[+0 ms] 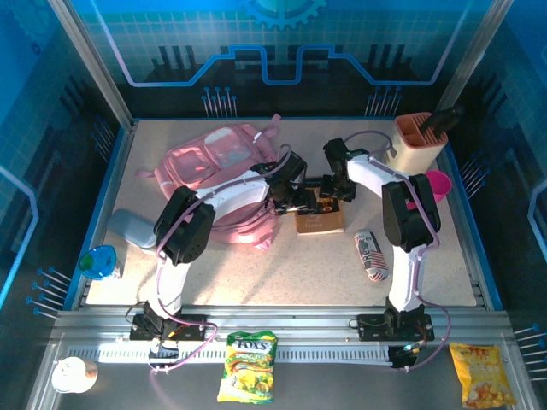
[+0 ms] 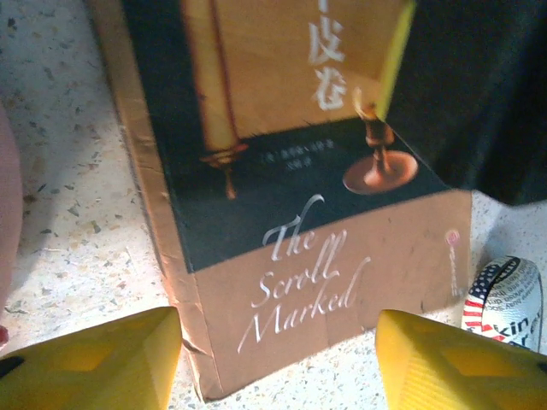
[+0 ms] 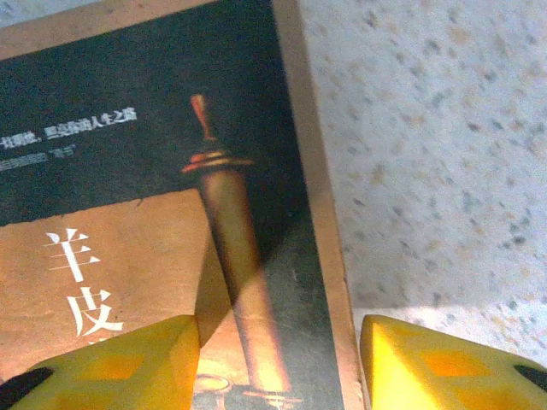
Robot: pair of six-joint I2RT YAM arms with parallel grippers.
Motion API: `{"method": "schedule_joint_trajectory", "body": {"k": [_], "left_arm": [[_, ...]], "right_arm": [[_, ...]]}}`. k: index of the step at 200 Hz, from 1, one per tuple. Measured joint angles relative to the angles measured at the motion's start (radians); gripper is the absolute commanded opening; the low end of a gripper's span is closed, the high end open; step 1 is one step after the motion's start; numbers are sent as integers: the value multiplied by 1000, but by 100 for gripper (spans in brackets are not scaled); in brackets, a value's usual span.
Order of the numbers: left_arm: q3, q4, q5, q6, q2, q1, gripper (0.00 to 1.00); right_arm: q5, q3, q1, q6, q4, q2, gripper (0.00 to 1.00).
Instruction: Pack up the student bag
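The student bag (image 1: 214,166), big, pink and soft, lies at the back left of the table. Just right of it a brown and black book (image 1: 320,220) titled "The Scroll Marked" (image 2: 299,282) lies flat. My left gripper (image 1: 295,202) hangs low over the book's near end, open, its yellow fingertips (image 2: 94,363) standing on either side of the cover's lower corner (image 2: 278,359). My right gripper (image 1: 335,193) meets it from the other side, open too (image 3: 278,363). One of its fingertips (image 3: 111,367) is above the cover and the other is past the book's edge (image 3: 329,256), over bare table.
A flag-patterned pouch (image 1: 371,254) lies right of the book. An orange pen holder (image 1: 419,132) and a pink cup (image 1: 436,184) stand at the back right. A grey case (image 1: 132,229) and a blue object (image 1: 101,260) sit at left. Snack bags (image 1: 248,367) lie on the front rail.
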Motion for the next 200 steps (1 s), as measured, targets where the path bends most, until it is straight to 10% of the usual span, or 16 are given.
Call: {"method": "schedule_joint_trajectory", "body": {"k": [200], "left_arm": [[178,-61,-6,-4,185,8,63]], "right_arm": [[-110,-116,-54,9,82,-63,48]]}}
